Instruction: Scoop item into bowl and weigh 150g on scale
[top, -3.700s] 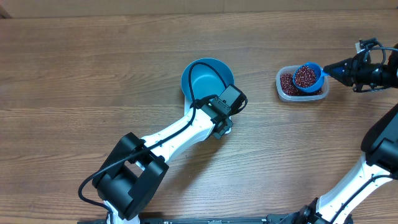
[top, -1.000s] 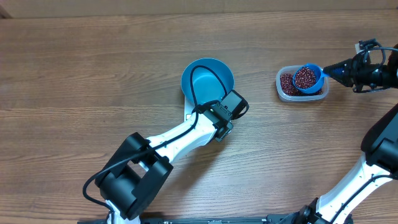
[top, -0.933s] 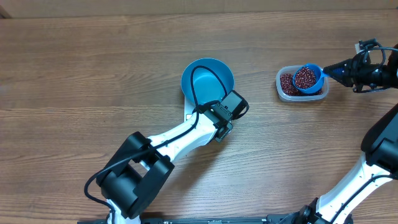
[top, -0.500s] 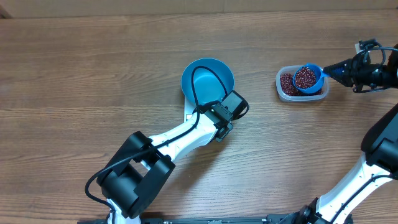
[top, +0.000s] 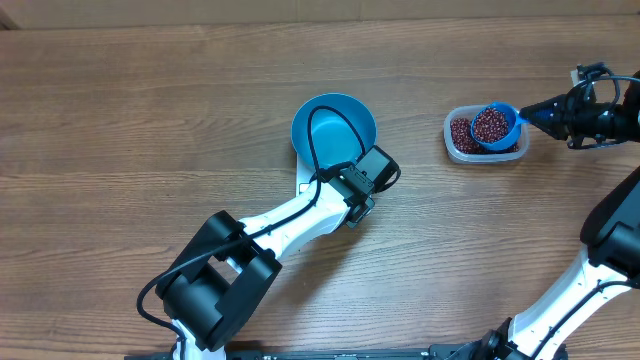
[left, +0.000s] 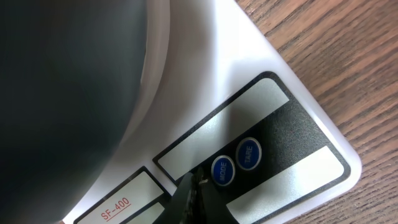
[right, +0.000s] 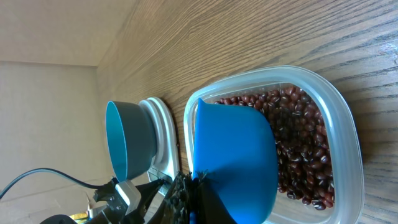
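Wooden desk (top: 150, 120), brown, seen from above. The left arm (top: 280, 225), white and black, reaches from the near edge to the middle of the desk. The right arm (top: 610, 250) rises along the right edge.

At the desk's middle stands the blue bowl (top: 330, 125), round and deep, with nothing visible in it. It sits on the white scale (left: 292, 106), which it mostly covers. The left gripper (left: 194, 183) has its fingers pressed together, with the tips down at the scale's control strip, just beside one of two round blue buttons (left: 222, 170). Contact cannot be confirmed.

Well apart, toward the right edge, lies a clear plastic tub (top: 460, 150) partly filled with dark red beans (top: 461, 133). The right gripper (top: 545, 110) is clamped on the handle of a blue scoop (top: 494, 125). The scoop hangs above the tub, heaped with more beans.
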